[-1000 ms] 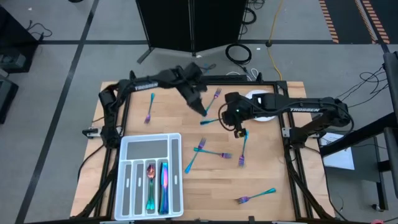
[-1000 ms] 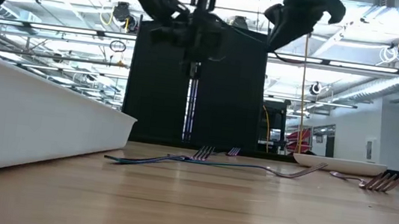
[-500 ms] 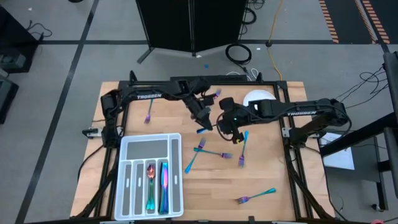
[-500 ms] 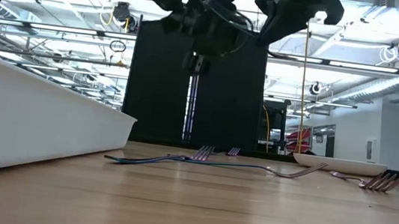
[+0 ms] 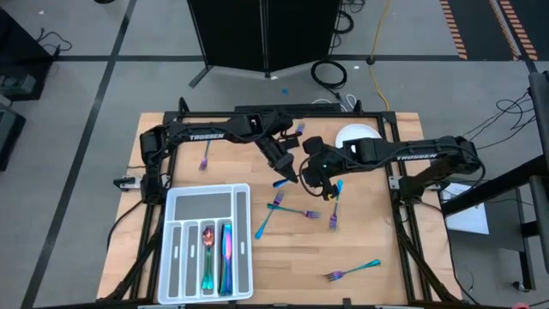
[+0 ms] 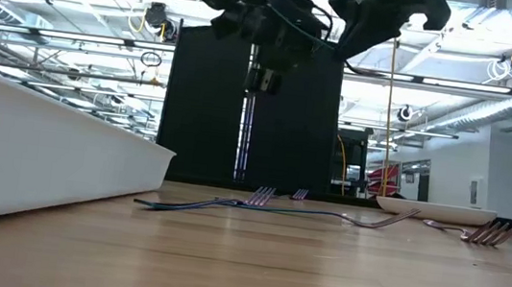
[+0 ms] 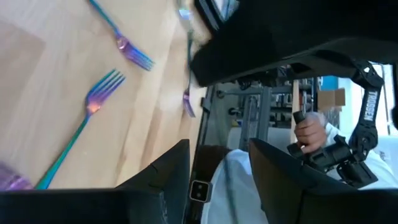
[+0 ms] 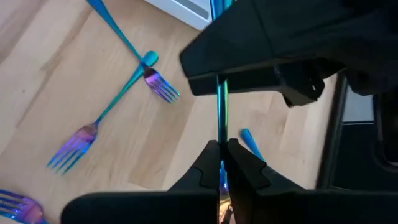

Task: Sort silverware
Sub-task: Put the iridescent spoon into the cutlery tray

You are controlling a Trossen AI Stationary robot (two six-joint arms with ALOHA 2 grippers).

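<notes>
Above the table's middle, my right gripper (image 5: 307,178) (image 8: 219,149) is shut on a slim teal piece of silverware (image 8: 219,109). Its blue free end (image 5: 279,182) sticks out toward the table's left. My left gripper (image 5: 288,170) (image 7: 219,171) stands open right beside it and crosses in front of the piece in the right wrist view. Several rainbow forks lie flat on the wood, among them a crossed pair (image 5: 276,208) and one at the near right (image 5: 353,270). A spoon (image 5: 208,256) and a knife (image 5: 226,251) lie in the white tray (image 5: 197,206). My right gripper pinches the piece's thin shaft (image 8: 219,134) between its two fingertips, slanting down from the table's right. The shaft runs on in line with the fingers and hangs clear of the table. My left gripper's body hides the shaft farther along; I cannot tell whether it touches the piece.
A round white plate (image 5: 356,137) sits at the far right. More forks (image 5: 334,210) lie at the far left (image 5: 206,152), at the far middle (image 5: 298,130) and below the grippers. A person's hand (image 7: 308,130) shows beyond the table. Bare wood lies at the near middle.
My left gripper has swung toward the table's right and near edges and now stands against my right gripper; its fingers have stayed open. My right gripper has edged toward the table's near edge with the teal piece, still shut on it.
</notes>
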